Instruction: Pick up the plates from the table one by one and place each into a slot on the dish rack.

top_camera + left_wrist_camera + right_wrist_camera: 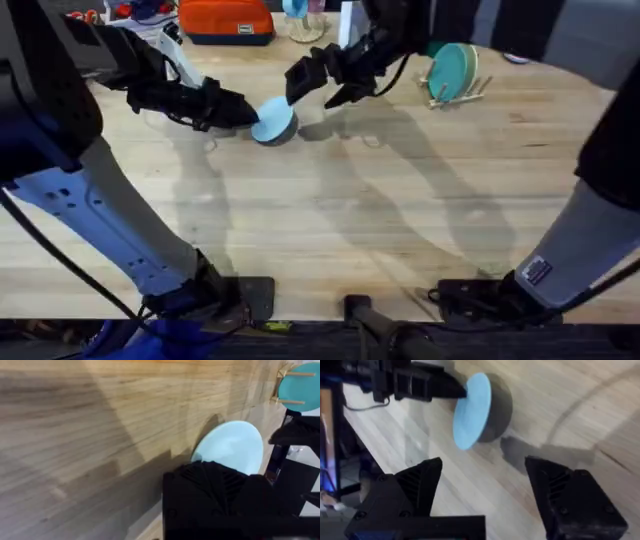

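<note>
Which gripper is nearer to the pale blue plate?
Left. The left gripper holds the pale blue plate by its edge; the open right gripper hovers just beside it, apart.

You've got the pale sky-blue plate [272, 120] tipped up on edge over the table [330, 220], pinched at its rim by the left gripper [245, 110]. Far right, the dish rack [455, 92] stands on the light wood, with a darker teal plate [452, 68] upright between its dowels.
</note>
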### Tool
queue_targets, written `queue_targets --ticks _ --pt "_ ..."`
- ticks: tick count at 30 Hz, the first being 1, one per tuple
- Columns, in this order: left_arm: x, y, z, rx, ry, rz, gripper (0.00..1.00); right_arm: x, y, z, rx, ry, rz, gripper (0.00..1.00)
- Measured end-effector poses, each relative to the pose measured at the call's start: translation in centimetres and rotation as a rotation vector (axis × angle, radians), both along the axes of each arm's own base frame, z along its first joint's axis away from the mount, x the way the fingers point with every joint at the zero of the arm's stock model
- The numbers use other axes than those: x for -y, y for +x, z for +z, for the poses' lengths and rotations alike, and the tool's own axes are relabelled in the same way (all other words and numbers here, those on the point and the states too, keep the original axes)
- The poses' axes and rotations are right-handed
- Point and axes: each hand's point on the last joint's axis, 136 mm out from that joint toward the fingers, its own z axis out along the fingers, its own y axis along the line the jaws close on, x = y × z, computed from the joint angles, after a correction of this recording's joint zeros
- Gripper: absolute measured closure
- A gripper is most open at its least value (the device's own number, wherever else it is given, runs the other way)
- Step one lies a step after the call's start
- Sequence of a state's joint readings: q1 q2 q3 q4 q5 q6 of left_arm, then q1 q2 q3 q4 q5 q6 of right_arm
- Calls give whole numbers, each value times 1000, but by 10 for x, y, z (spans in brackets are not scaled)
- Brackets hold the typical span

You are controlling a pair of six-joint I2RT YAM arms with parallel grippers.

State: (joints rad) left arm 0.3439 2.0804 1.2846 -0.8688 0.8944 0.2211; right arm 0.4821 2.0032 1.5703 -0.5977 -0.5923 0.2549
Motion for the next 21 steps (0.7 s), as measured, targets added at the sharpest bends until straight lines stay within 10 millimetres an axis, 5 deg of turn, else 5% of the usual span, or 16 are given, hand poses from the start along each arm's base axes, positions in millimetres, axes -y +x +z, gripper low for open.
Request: queue_targets --ticks 21 --pt "0 0 0 0 0 0 961 -48 4 -27 -47 56 -51 7"
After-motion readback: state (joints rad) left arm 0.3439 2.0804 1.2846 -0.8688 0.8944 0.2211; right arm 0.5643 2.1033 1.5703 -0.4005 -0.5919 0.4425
